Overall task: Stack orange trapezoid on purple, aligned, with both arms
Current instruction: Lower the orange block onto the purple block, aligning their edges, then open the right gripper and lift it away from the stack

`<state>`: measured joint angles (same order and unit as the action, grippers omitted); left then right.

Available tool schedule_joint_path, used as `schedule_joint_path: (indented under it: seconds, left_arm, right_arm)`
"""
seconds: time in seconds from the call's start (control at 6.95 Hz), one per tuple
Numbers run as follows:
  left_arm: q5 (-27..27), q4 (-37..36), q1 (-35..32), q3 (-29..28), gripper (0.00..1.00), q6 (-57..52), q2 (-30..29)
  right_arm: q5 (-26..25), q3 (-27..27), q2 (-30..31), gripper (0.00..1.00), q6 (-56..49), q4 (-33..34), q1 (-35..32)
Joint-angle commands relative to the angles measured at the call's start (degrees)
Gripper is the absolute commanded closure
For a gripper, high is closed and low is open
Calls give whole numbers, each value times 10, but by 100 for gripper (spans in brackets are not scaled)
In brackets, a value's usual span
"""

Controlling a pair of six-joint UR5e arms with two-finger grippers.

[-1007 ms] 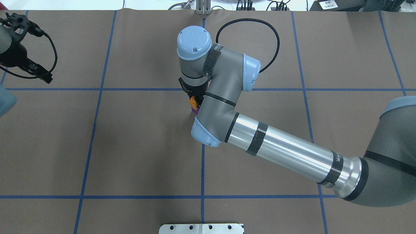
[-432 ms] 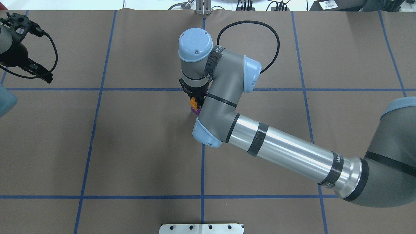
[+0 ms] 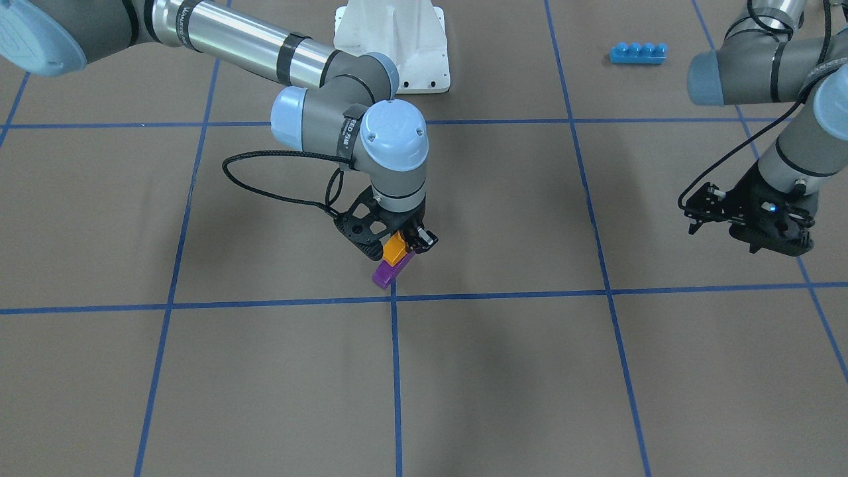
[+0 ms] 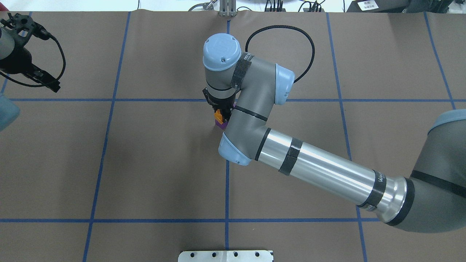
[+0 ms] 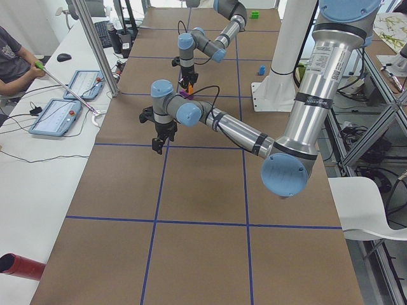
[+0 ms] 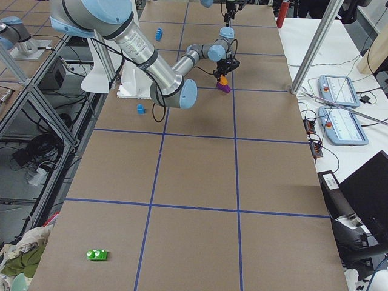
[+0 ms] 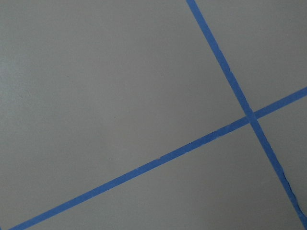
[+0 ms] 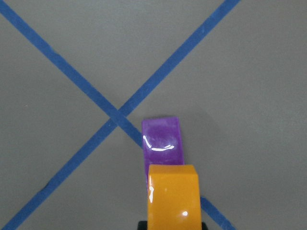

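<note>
My right gripper (image 3: 399, 250) is shut on the orange trapezoid (image 3: 395, 250) near the table's middle, beside a crossing of blue tape lines. It holds the brick over the near end of the purple brick (image 3: 386, 271), which lies on the brown table cover. In the right wrist view the orange trapezoid (image 8: 172, 196) overlaps the purple brick (image 8: 163, 143); I cannot tell whether they touch. In the overhead view the orange trapezoid (image 4: 218, 115) and a sliver of purple (image 4: 220, 124) show beside the right forearm. My left gripper (image 4: 51, 83) hangs open and empty at the far left.
A long blue four-stud brick (image 3: 637, 53) lies near the left arm's base side. A small blue brick (image 6: 140, 109) lies by the white base plate (image 3: 391, 40). A green toy (image 6: 97, 255) lies far off. A black cable (image 3: 265, 185) loops from the right wrist.
My right wrist has shifted a little to the right and down in the overhead view, carrying the orange trapezoid closer over the purple brick. The left arm has barely moved.
</note>
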<state>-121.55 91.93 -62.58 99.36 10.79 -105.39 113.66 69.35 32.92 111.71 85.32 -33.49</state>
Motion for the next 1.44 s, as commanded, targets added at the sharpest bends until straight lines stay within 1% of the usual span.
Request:
schedule_joint_path:
  seconds: [0.0, 0.14, 0.29, 0.43, 0.72, 0.86, 1.01, 1.15, 1.29]
  left_arm:
    - [0, 0, 1, 0, 0, 2, -1]
    - [0, 0, 0, 0, 0, 2, -1]
    - [0, 0, 1, 0, 0, 2, -1]
    - [0, 0, 0, 0, 0, 2, -1]
    - [0, 0, 1, 0, 0, 1, -1]
    - [1, 0, 1, 0, 0, 0, -1]
    - [0, 0, 1, 0, 0, 0, -1]
    - [0, 1, 0, 0, 0, -2, 0]
    - [-1, 3, -3, 5, 0, -2, 4]
  right_arm:
    - [1, -1, 11, 100, -1, -30, 0]
    - [1, -2, 14, 100, -1, -41, 0]
    - [1, -1, 14, 88, -1, -41, 0]
    - [0, 1, 13, 1, -2, -41, 0]
    - [3, 12, 13, 0, -2, -41, -2]
    - [5, 29, 14, 0, -2, -38, -4]
    - [13, 60, 16, 0, -2, -31, -16]
    - [27, 140, 22, 0, -13, 47, -40]
    - [28, 235, 39, 0, -84, 139, -61]
